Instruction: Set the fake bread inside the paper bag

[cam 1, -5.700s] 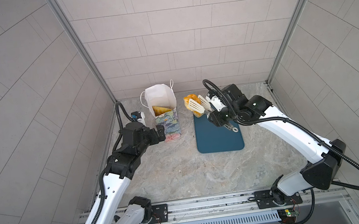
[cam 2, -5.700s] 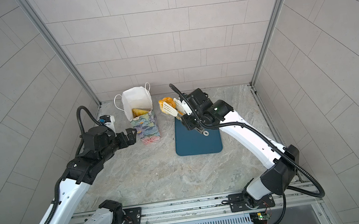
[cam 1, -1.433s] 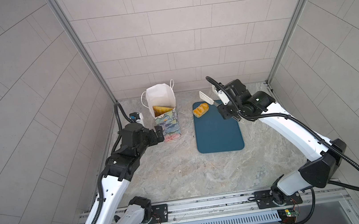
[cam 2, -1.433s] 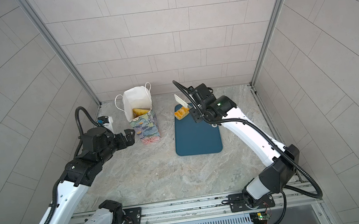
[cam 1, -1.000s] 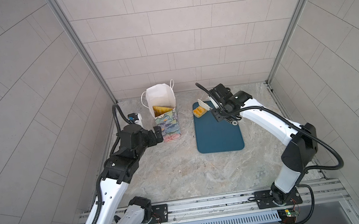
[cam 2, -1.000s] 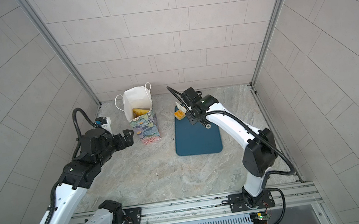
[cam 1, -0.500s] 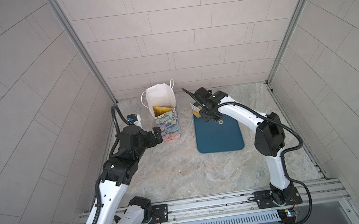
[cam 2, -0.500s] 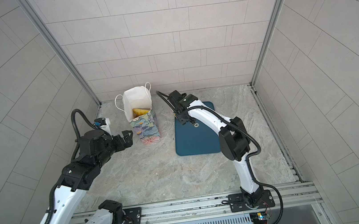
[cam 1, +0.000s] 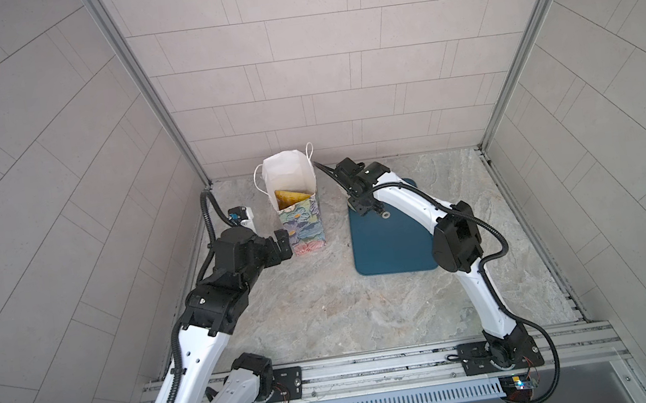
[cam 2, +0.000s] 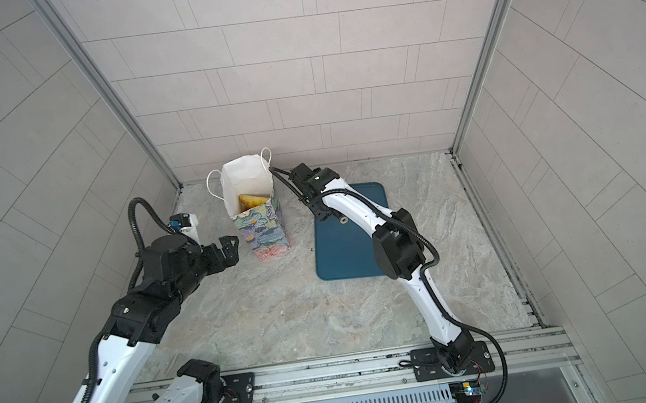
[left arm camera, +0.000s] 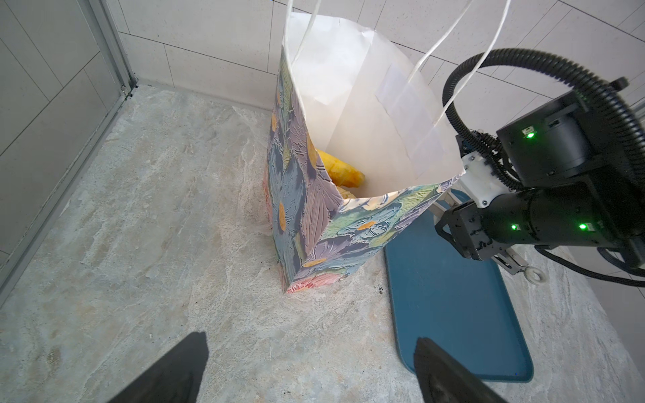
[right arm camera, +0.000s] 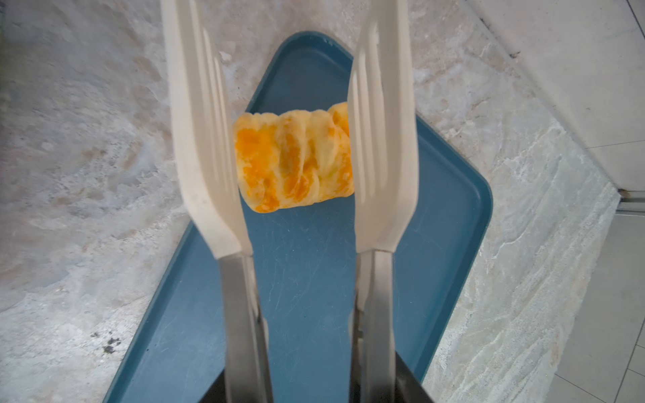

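A glossy golden striped roll of fake bread point(right arm camera: 293, 160) lies at a far corner of the teal tray point(right arm camera: 307, 279). My right gripper point(right arm camera: 307, 382) is shut on a pair of white tongs point(right arm camera: 202, 139). The tongs' two blades stand at either end of the roll, close against it. In both top views my right arm hides this roll. The flowered paper bag point(cam 1: 301, 222) point(cam 2: 261, 226) point(left arm camera: 314, 216) stands upright and open, with fake bread point(cam 1: 289, 196) point(left arm camera: 340, 169) inside. My left gripper point(cam 1: 282, 245) point(left arm camera: 310, 377) is open and empty, just beside the bag's base.
The tray point(cam 1: 389, 244) point(cam 2: 344, 250) lies flat to the right of the bag on the marble floor. My right arm's folded elbow point(cam 1: 455, 236) hangs over the tray's right edge. Tiled walls and metal corner posts close in behind the bag.
My right arm has swung left and folded over the tray's far corner, bringing the tongs down round the roll. The blades have narrowed slightly. My left arm has barely moved.
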